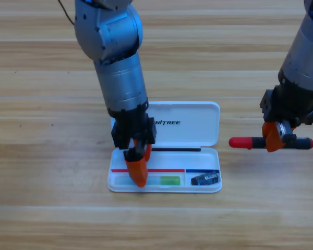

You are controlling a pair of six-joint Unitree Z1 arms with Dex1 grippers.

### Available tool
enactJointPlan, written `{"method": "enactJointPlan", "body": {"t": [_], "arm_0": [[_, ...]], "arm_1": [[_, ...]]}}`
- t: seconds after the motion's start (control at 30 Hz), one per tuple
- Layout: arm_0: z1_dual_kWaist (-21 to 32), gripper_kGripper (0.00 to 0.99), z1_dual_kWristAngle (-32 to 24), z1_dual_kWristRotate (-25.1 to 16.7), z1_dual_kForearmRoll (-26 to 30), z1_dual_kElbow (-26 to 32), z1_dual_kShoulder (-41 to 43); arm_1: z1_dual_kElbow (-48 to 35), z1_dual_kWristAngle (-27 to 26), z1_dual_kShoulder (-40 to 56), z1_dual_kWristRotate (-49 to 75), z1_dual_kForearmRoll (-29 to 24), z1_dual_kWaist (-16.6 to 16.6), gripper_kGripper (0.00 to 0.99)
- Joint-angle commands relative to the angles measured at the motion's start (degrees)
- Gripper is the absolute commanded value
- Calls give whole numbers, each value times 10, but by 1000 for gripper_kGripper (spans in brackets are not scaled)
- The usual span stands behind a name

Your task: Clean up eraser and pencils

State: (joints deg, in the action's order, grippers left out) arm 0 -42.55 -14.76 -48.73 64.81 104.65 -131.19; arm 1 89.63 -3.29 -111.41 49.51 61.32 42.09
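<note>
At 3 o'clock, right gripper (275, 136) clamps red-ended black marker (248, 142); left gripper (139, 172), narrow, over pale green pencil (168, 180) inside white plastic case (198, 122) lettered "NITREE"; small dark eraser (205, 179) at 5.

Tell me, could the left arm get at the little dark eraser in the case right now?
Probably yes. The eraser lies uncovered in the case's right compartment, and the left gripper is already down in the long compartment beside it, at the green pencil.

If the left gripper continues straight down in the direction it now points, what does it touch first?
Most likely the pale green pencil lying in the white case: the left gripper points down into the long compartment at that pencil's left end. Its height above it is unclear.
</note>
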Motion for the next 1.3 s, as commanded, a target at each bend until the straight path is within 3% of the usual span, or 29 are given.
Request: {"method": "enactJointPlan", "body": {"t": [0.03,0.23,0.37,0.67,0.93,1.3], "arm_0": [[-10,990,7,10,-1,-1,-29],[-11,990,10,12,0,-4,-22],[-13,990,12,15,14,-8,24],[-12,990,15,20,46,-29,270],[49,990,16,16,49,-70,449],[73,990,13,14,45,-104,488]], "arm_1": [[8,-4,-27,-5,7,26,0],[37,-1,-57,-19,7,46,0],[68,5,-88,-35,7,63,0],[146,21,-156,-57,8,91,0],[223,27,-211,-72,29,110,0],[264,30,-253,-78,30,121,0]]}}
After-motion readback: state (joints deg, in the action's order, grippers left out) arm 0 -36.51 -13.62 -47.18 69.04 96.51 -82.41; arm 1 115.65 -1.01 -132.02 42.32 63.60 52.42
